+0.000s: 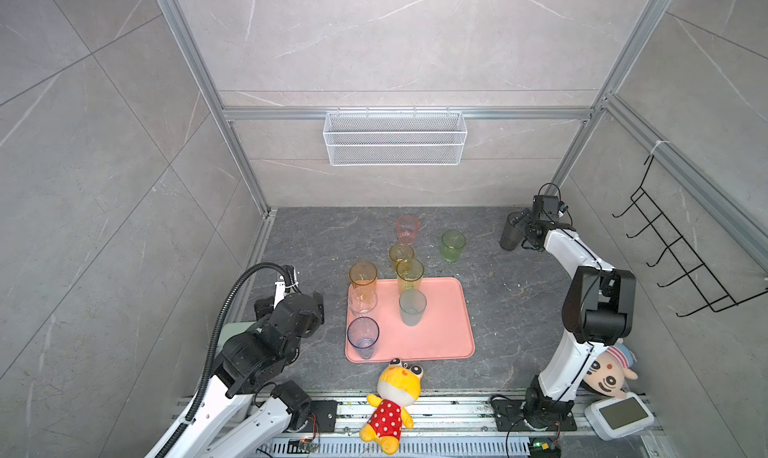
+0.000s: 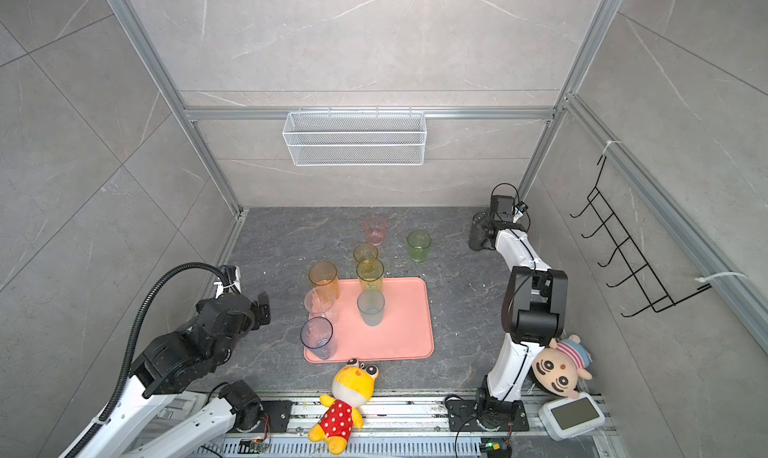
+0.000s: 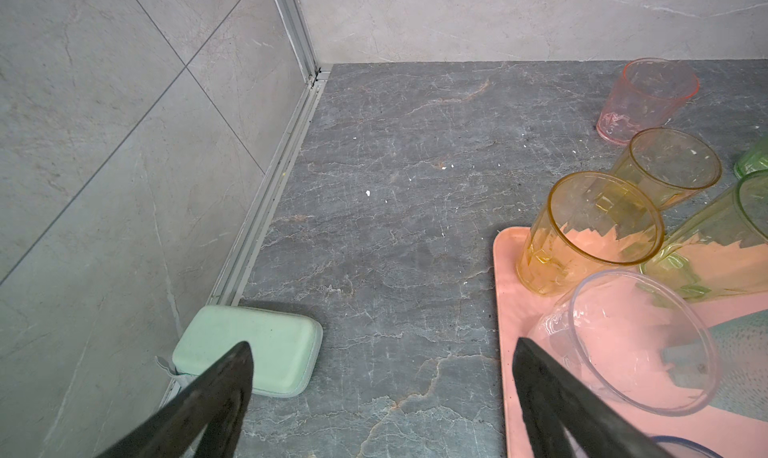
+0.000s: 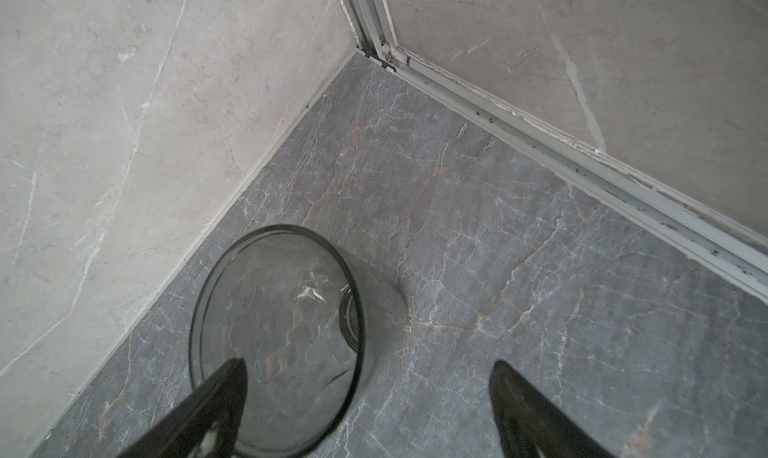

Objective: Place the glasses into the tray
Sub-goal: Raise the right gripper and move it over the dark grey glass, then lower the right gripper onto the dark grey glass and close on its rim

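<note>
Salmon-pink plastic, the tray (image 1: 444, 335) lies on the grey stone worktop (image 1: 311, 243) toward 6 o'clock in both top views. Five of the glasses stand on it. The amber glass (image 1: 363, 278) is at its 11 o'clock corner. The clear glass (image 1: 362, 304) and the blue glass (image 1: 363, 337) run down its 9 o'clock edge. The tall yellow glass (image 1: 409, 275) is at its 12 o'clock edge, and the teal glass (image 1: 412, 308) is near the middle.

Off the tray toward 12 o'clock stand the short yellow glass (image 1: 401, 254) and the pink glass (image 1: 407, 228), with the green glass (image 1: 453, 246) at 1 o'clock. The smoky grey glass (image 1: 508, 236) stands upright at 2 o'clock, well apart from the tray.

The right wrist view shows how the right end effector (image 4: 370, 364) stands. Its fingers are apart, one across the grey glass's open mouth and the other beyond its wall, clamping nothing. In the top views the wrist only partly hides them.

The left end effector (image 3: 382, 343) is likewise spread and empty over bare worktop at the tray's 9 o'clock. Its wrist view shows a pale green case (image 3: 249, 343) against the wall, which the arm mostly covers from above.

A yellow plush toy (image 1: 392, 402) at 6 o'clock shows only in the top views.
</note>
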